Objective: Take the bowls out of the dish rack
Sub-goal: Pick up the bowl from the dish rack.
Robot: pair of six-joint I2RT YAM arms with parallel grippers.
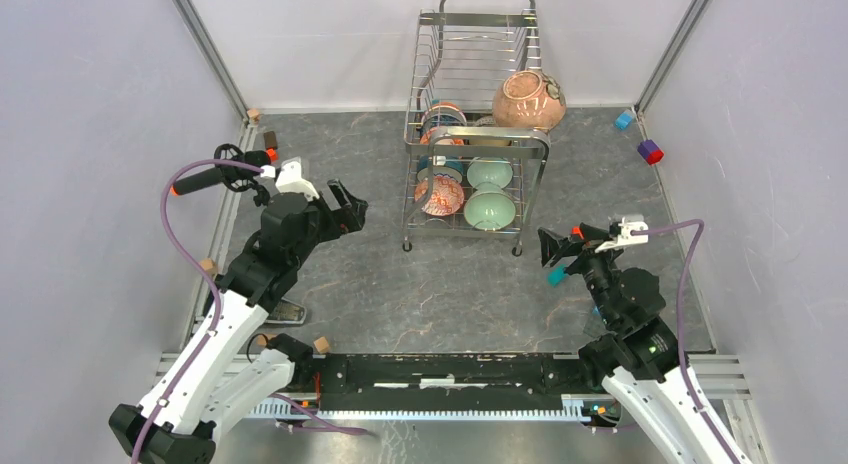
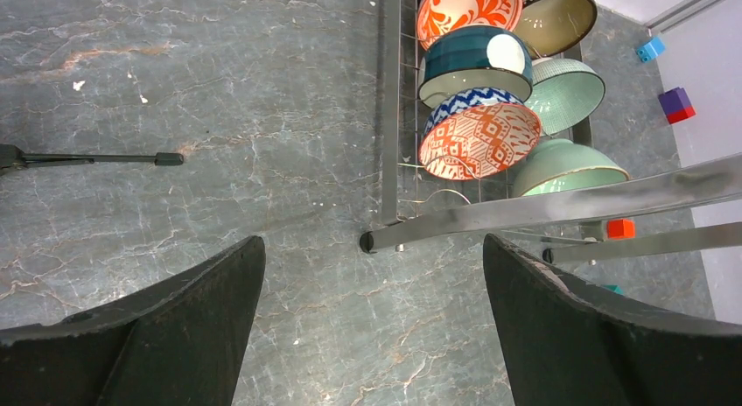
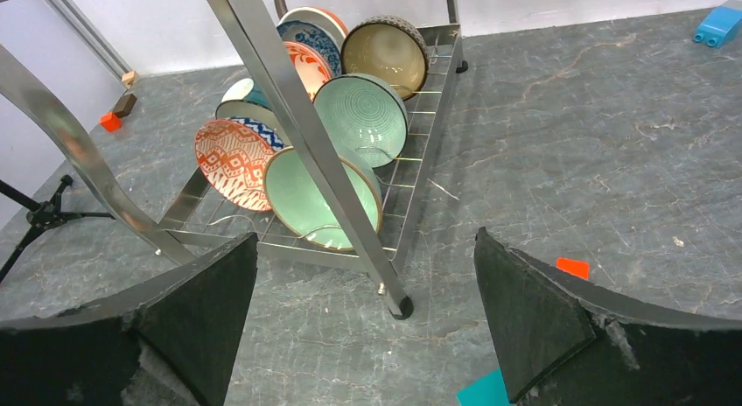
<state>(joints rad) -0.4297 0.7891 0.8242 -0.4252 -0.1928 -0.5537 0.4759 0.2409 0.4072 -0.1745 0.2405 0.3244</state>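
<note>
The dish rack (image 1: 478, 134) stands at the back middle of the table, a chrome wire frame with two tiers. On its lower tier stand bowls on edge: a red-orange patterned one (image 1: 440, 195) and two pale green ones (image 1: 490, 209). A large pink patterned bowl (image 1: 529, 99) lies on the upper tier. My left gripper (image 1: 345, 206) hangs open to the left of the rack, holding nothing. My right gripper (image 1: 553, 246) is open and holds nothing near the rack's front right leg. The left wrist view shows the patterned bowl (image 2: 479, 139) and a dark teal bowl (image 2: 472, 60). A green bowl (image 3: 306, 200) faces the right wrist camera.
Small blocks lie about: blue (image 1: 623, 120) and purple-red (image 1: 650, 151) at the back right, teal (image 1: 556, 275) under the right gripper, orange (image 3: 573, 267) on the floor. A black tripod stand (image 2: 87, 158) sits at the left. Grey walls enclose the marbled table (image 1: 420, 294).
</note>
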